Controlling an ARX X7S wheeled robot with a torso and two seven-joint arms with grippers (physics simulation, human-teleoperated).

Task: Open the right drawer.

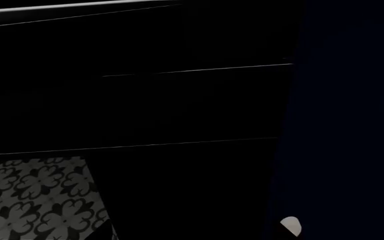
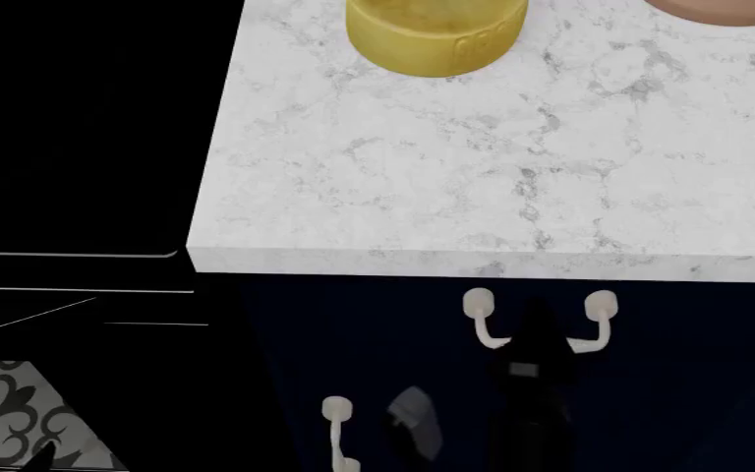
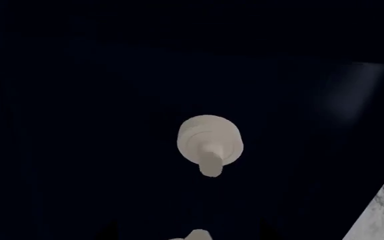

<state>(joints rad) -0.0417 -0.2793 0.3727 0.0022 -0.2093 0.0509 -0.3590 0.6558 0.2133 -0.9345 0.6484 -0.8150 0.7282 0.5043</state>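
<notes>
The right drawer is a dark navy front just under the marble countertop, and it looks flush with the cabinet. Its cream handle hangs on two round mounts. My right gripper is a black shape covering the middle of that handle. In the right wrist view one mount faces me on the drawer front, and a cream piece of the handle lies between two faint dark fingertips that stand wide apart. My left gripper cannot be made out in the black left wrist view.
A yellow container stands on the marble countertop. A navy cabinet door with a vertical cream handle sits lower left of the drawer. A black appliance front fills the left, with patterned floor tile below.
</notes>
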